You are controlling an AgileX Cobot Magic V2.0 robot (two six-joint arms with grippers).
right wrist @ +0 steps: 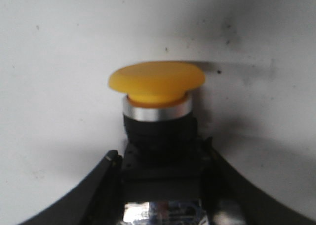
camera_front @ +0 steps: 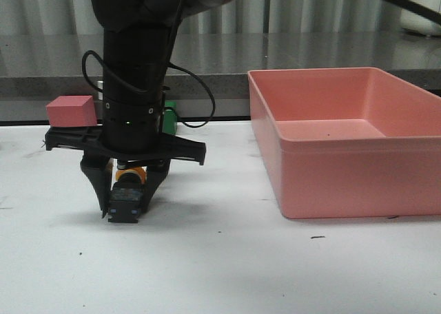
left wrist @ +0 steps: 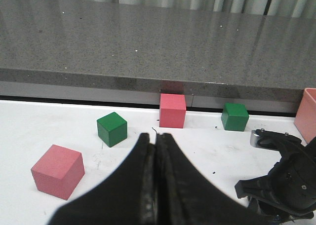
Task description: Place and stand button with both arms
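Now the right gripper (camera_front: 126,205) squeezes its fingers on the button (camera_front: 128,198), low over the white desk (camera_front: 220,273). Next it likely needs standing up. The left gripper (left wrist: 155,185) is closed, empty.

Even, soft indoor light, white table (camera_front: 227,266) bright, faint shadow under the right gripper (camera_front: 127,207), pale reflections streaked the grey counter (left wrist: 148,42), close-up yellow button (right wrist: 157,82) slightly soft, wrist pictures grainy, near fingers (left wrist: 148,185) blurred dark
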